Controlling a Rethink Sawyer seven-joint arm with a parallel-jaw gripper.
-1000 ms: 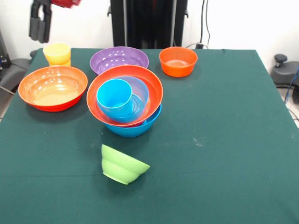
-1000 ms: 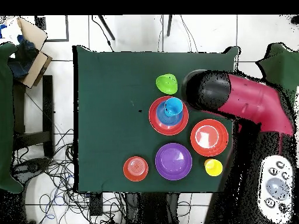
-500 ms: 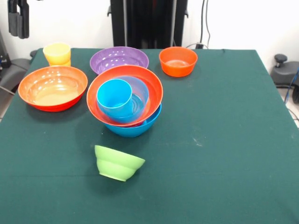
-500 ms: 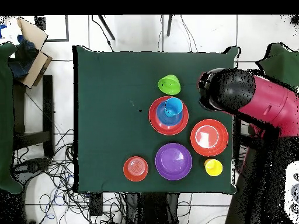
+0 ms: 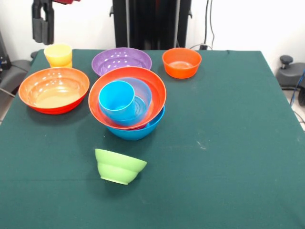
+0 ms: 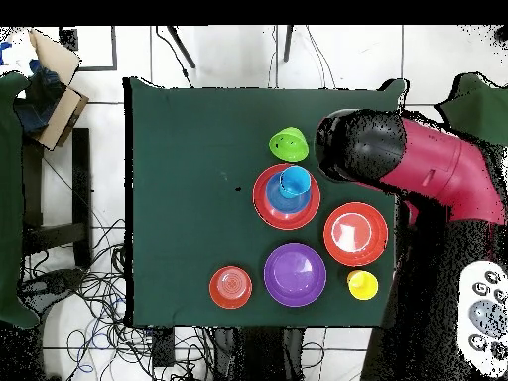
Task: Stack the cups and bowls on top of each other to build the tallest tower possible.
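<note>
Lime bowl (image 5: 119,166) settled upright, nudged slightly left since before. Gripper (image 5: 42,24) swung back right above yellow cup (image 5: 58,55); grip state unreadable.

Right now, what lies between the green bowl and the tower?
Nothing: bare green cloth separates the green bowl from the tower, clearest in the front view.

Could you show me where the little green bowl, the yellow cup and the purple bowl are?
Small ribbed lime green plastic bowl (image 5: 119,167), front view, outer wall.
Yellow plastic tumbler (image 5: 58,54), front view, rim.
Large purple plastic bowl (image 5: 121,61), front view, inside.

Glossy plastic bowls (image 5: 127,98), matt tablecloth (image 5: 228,143)
</note>
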